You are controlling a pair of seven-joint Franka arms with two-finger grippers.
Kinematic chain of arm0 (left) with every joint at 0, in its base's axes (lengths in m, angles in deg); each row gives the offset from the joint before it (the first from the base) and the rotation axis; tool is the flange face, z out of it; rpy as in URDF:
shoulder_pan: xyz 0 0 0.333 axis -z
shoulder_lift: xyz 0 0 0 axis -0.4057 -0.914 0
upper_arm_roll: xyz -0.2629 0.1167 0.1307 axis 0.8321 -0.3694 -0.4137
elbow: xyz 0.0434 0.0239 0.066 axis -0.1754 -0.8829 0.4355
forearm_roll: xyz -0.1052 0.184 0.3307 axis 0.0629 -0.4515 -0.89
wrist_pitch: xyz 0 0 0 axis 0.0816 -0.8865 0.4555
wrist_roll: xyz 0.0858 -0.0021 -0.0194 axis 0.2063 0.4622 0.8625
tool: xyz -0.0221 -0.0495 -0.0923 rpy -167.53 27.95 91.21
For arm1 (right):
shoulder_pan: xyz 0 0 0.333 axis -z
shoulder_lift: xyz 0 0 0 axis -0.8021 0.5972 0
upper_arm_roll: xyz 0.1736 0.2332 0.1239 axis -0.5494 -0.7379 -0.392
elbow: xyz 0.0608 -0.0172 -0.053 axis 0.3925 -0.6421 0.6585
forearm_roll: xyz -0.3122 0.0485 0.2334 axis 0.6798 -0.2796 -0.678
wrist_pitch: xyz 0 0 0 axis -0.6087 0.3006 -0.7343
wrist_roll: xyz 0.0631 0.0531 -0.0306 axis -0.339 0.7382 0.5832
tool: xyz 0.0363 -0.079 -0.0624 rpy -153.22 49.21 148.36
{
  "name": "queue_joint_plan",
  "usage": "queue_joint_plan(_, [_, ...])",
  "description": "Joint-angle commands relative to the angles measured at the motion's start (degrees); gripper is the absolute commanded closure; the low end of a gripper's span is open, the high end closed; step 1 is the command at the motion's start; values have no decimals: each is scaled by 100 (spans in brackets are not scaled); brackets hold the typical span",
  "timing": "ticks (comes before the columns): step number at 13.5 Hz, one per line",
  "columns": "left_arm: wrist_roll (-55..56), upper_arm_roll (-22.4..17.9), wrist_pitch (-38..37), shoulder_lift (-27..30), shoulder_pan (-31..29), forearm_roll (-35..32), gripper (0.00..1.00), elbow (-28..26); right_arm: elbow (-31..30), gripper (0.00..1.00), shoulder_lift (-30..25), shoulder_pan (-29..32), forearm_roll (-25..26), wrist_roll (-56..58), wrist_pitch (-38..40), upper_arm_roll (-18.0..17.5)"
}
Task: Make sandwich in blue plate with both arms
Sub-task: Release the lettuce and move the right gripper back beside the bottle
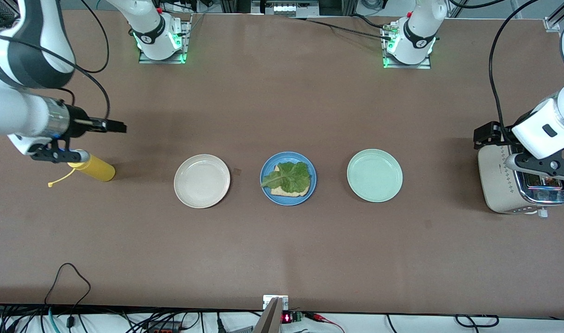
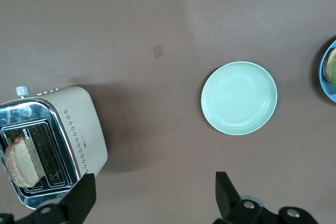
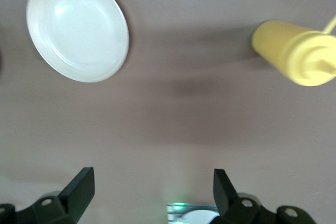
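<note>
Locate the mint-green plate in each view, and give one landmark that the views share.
Front view: the mint-green plate lies between the blue plate and the toaster, toward the left arm's end of the table.
Left wrist view: the plate shows whole, apart from the toaster, with the blue plate's rim at the picture's edge.
Right wrist view: not in it; only the cream plate and yellow bottle show.
Shared landmark: the toaster, in the front and left wrist views.

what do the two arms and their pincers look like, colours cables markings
Both arms are glossy white jointed shells with dark grey-black bands at the joints and loose black cables. Each base is ringed by a black collar with a small white mark and glows green. The right pincer and left pincer each have two flat, black, wedge-shaped fingers on black brackets with silver screws. The right wrist adds a silver metal ring.
</note>
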Motion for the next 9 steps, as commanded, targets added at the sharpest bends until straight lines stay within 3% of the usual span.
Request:
queue_joint_plan(1, [-7, 9, -73, 55, -20, 73, 0, -3, -1185, 0, -845, 830, 78, 1726, -607, -135])
queue_joint_plan(9, [-33, -17, -73, 55, -29, 73, 0, -12, -1231, 0, -566, 2465, -79, 6885, -1608, -135])
